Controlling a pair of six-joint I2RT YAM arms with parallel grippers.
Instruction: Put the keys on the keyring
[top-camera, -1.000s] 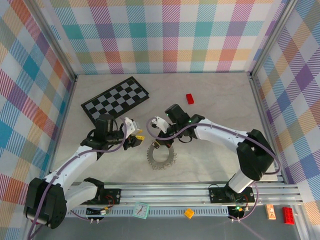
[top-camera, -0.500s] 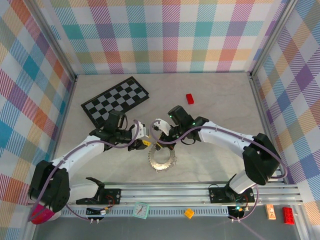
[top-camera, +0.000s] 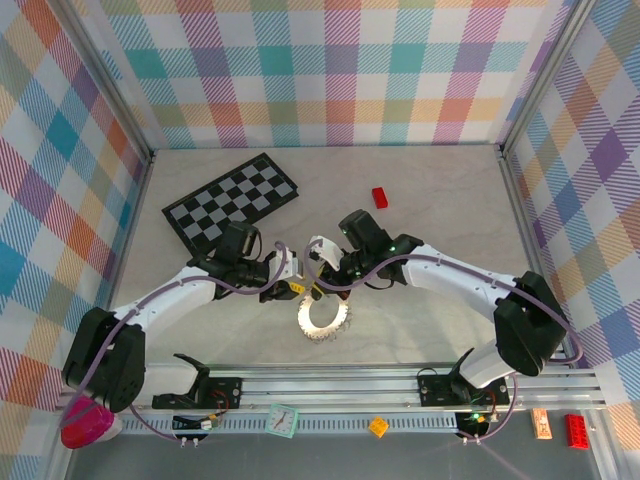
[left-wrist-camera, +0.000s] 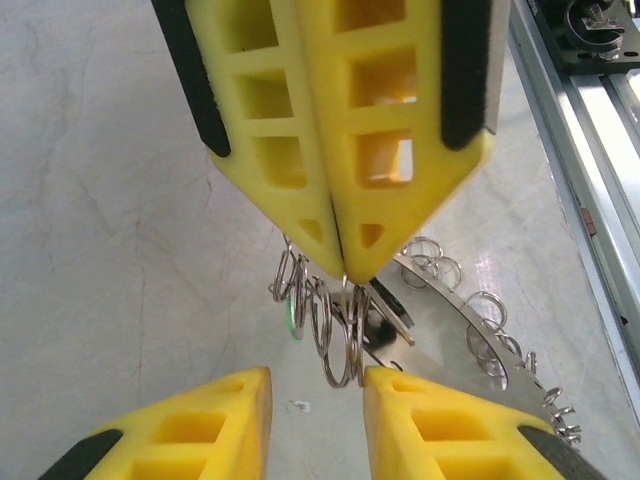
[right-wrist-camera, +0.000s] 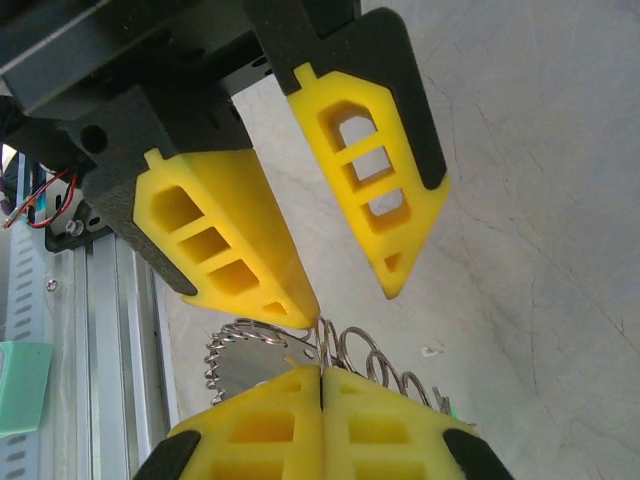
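The keyring (top-camera: 340, 322), a wide silvery disc rimmed with small wire loops, hangs from my right gripper above the table near the front rail. My right gripper (top-camera: 316, 290) is shut on one loop of its rim (right-wrist-camera: 322, 372). My left gripper (top-camera: 293, 288) faces it from the left, open, its fingertips straddling the hanging loops (left-wrist-camera: 317, 378); one loop touches the right fingertip. Among the loops hang the keys: a sliver of the green head (left-wrist-camera: 291, 312) and the black head (left-wrist-camera: 388, 308). The left fingers (right-wrist-camera: 375, 170) stand close to the right gripper's closed tips.
A black and grey checkerboard (top-camera: 232, 203) lies at the back left and a red block (top-camera: 380, 197) at the back middle. The metal rail (top-camera: 350, 385) runs along the near edge, close to the keyring.
My left gripper has moved right, up to the right gripper, and its jaws have narrowed. The keyring still hangs from my right gripper.
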